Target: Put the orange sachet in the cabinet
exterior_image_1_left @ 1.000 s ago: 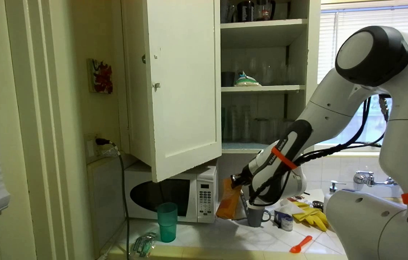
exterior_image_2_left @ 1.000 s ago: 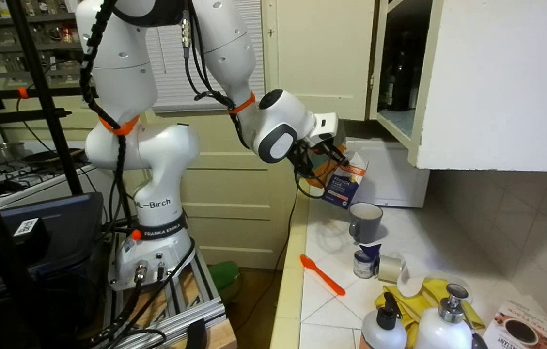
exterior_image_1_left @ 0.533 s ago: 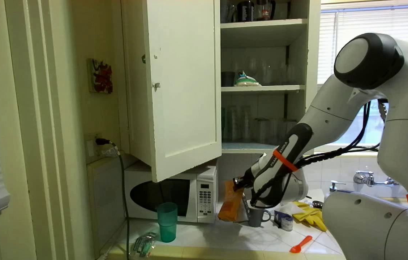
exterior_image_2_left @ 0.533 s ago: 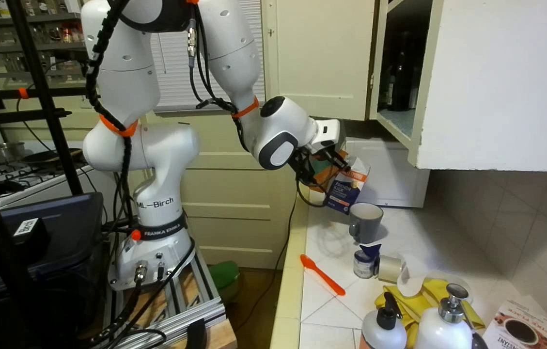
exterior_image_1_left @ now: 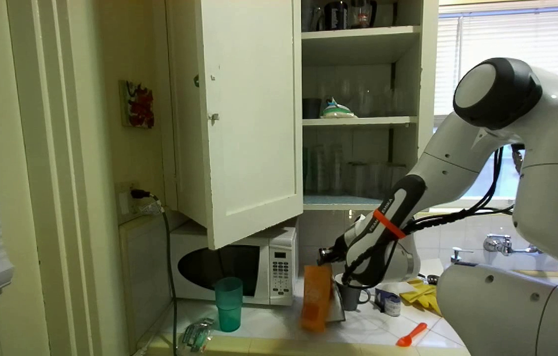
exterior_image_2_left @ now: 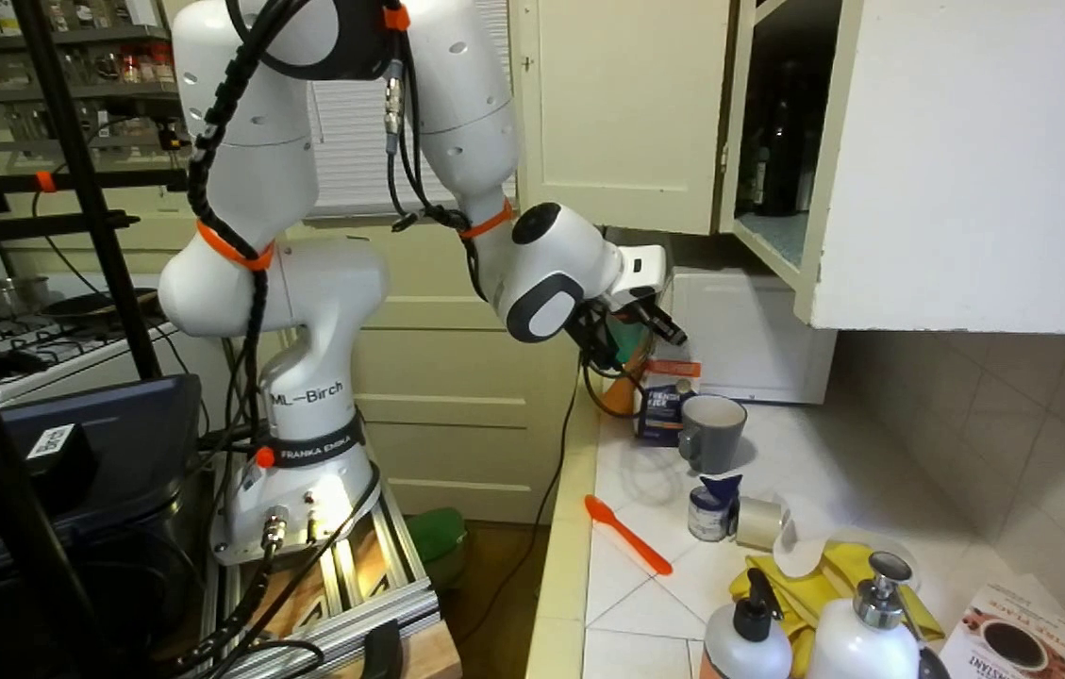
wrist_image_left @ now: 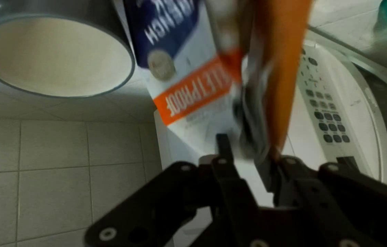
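The orange sachet (exterior_image_1_left: 316,299) stands roughly upright, blurred, just below my gripper (exterior_image_1_left: 325,255), low over the counter. Whether its base touches the counter I cannot tell. A white and blue printed face (exterior_image_2_left: 667,410) sits against the orange side (exterior_image_2_left: 622,391); I cannot tell if both are one bag. In the wrist view my gripper (wrist_image_left: 244,157) has its fingers apart with a gap between them. The sachet's top edge (wrist_image_left: 279,113) is at the right fingertip, not clamped. The white cabinet (exterior_image_1_left: 254,109) has its door open above, with dishes on its shelves.
A grey mug (exterior_image_1_left: 351,296) stands close beside the sachet. The white microwave (exterior_image_1_left: 281,277) is behind under the cabinet door. A green cup (exterior_image_1_left: 229,304), an orange spoon (exterior_image_1_left: 411,334), a small can (exterior_image_2_left: 709,514) and yellow gloves (exterior_image_2_left: 820,604) are on the counter.
The gripper has opened. The sachet and the printed face have dropped from the fingers toward the counter. The arm has lowered slightly.
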